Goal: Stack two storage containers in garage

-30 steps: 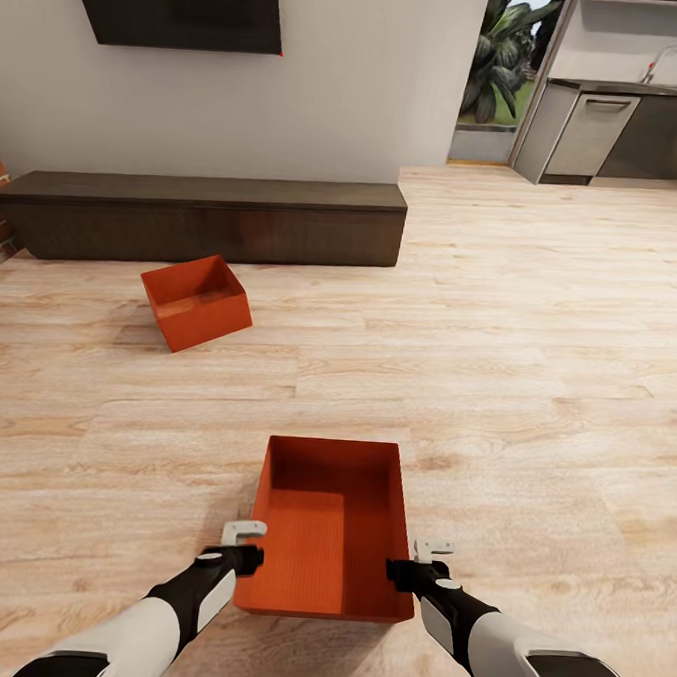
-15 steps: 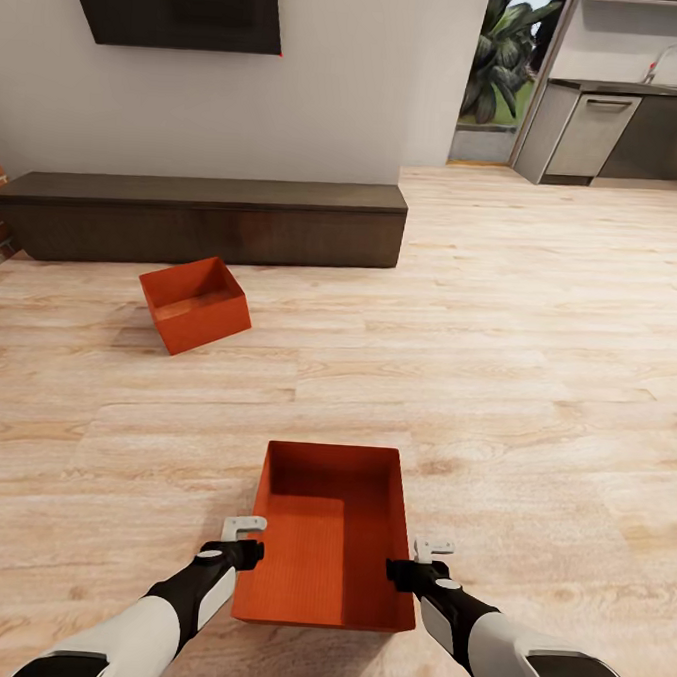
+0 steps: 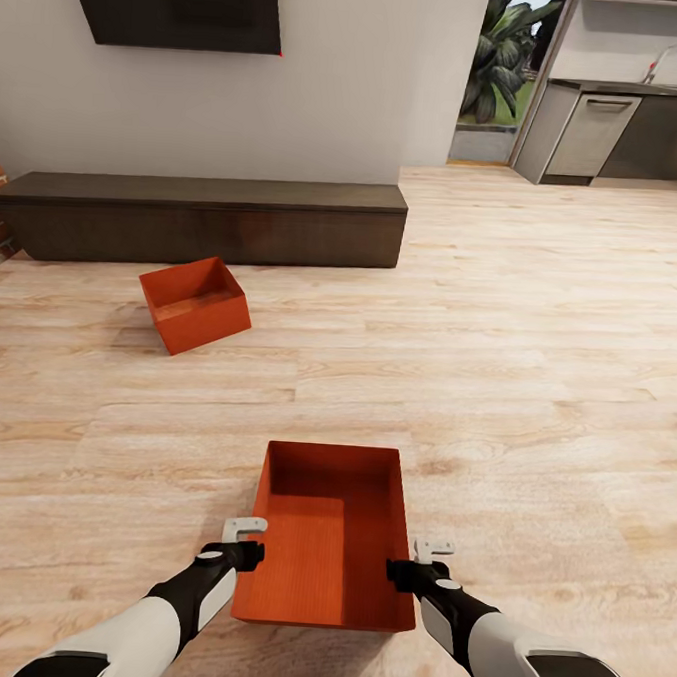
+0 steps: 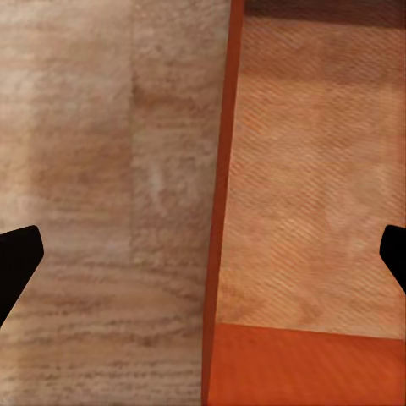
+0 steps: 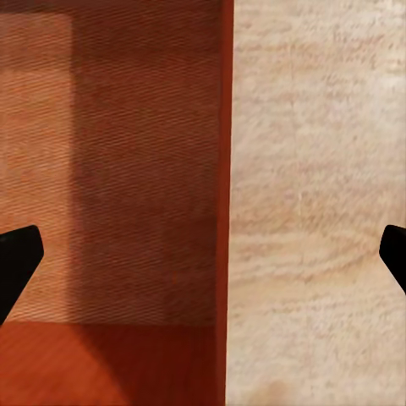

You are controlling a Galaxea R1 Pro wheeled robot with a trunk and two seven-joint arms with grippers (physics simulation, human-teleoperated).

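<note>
- Containers come in a pair, and the near bin (image 3: 328, 536) sits on the plank floor (image 3: 536, 391) right before the robot, open side up.
- Left gripper (image 3: 243, 535) and right gripper (image 3: 427, 558) flank its long walls; each wrist view shows wide-spread fingers straddling a wall, one tip inside the bin and one outside, nothing pinched yet.
- That stance looks set for a two-handed lift by opposite rims (a sensible hold for a lidless bin).
- In the head view the fingertips are hard to make out, so contact with the rim cannot be told.
- Far bin (image 3: 194, 303) rests well apart, skewed, near the bench (image 3: 206, 217), on the robot's left.
- Both bins are in the living room, so the carrying is not yet done.
- Beyond, a dark screen (image 3: 178, 6) is cut off at the top.
</note>
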